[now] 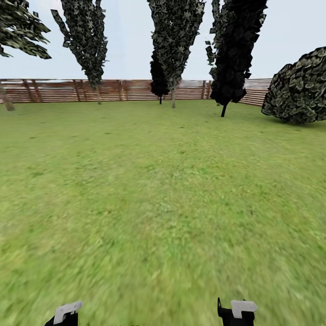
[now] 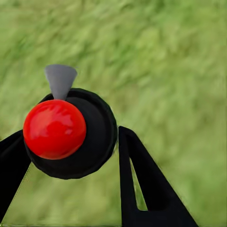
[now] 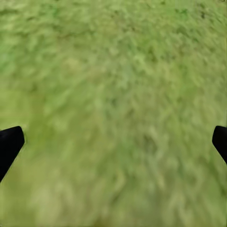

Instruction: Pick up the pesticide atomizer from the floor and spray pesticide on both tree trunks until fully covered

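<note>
Left hand (image 2: 71,156): black fingers are pressing in from either side of the pesticide atomizer (image 2: 71,132), clamping it; the round black body with red knob and grey nozzle is sitting between them, above grass.
Right hand (image 3: 113,142): fingers are standing wide apart at the frame edges, holding nothing, lawn beneath.
Step in hand: judging it as carrying the sprayer across the lawn (image 1: 158,190) toward a tree to treat.
Doing it well: keeping the clamp firm and the nozzle pointing outward; stopping near a trunk and sweeping the spray along its whole height, then round it.
Trees counted: five upright ones are standing along the fence (image 1: 122,90), among them a leafy one on a thin pale trunk (image 1: 173,97) and a black cone (image 1: 233,54); one rounded bush (image 1: 299,88) at right.
Target trunks: cannot yet tell which two.
Sprayers: one. Hands: two.
</note>
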